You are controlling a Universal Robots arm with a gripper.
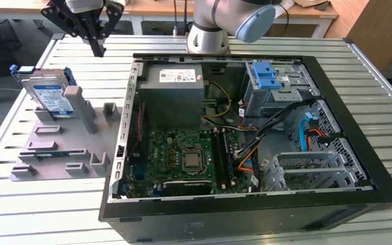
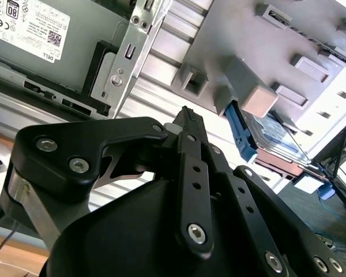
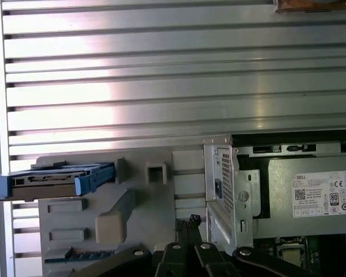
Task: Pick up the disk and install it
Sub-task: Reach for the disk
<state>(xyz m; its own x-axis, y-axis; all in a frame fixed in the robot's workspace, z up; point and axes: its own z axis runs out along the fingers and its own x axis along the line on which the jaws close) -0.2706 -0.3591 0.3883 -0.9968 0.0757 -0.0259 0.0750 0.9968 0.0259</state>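
Above a ribbed aluminium worktop [image 1: 39, 204], we see the arm's black metal claw [image 1: 100, 51] hanging at eleven o'clock in the exterior view. Its slim fingers are drawn together to a single point, with no gap visible between them and nothing in their grip. The disk [image 1: 53, 98], a flat silver rectangle with a white-and-blue label and blue plastic edging, leans upright in a matte grey moulded holder [image 1: 59, 140]. It sits at about seven o'clock from the claw, near it but clearly apart.

At three o'clock of the holder lies the open black computer case [image 1: 250, 203], with a green motherboard [image 1: 182, 153] flat on its floor. A boxy grey power supply [image 1: 175, 97] with a white sticker sits at twelve o'clock of the board. A light-blue ribbed latch [image 1: 265, 76] tops the perforated steel drive cage at one o'clock.

In the second wrist view we look along the bolted black links of the claw [image 2: 187, 115] to its tips, closed on air. The disk [image 2: 274, 133] lies beyond them, its shiny face and blue frame tucked against a blocky grey post of the holder [image 2: 248, 57].

The first wrist view gives us the disk [image 3: 46, 184] edge-on, a thin slab capped in blue, where the exterior view gives its labelled face. There it lies off to one side of the claw [image 3: 188, 222], and the worktop [image 3: 161, 69] slats gleam with glare.
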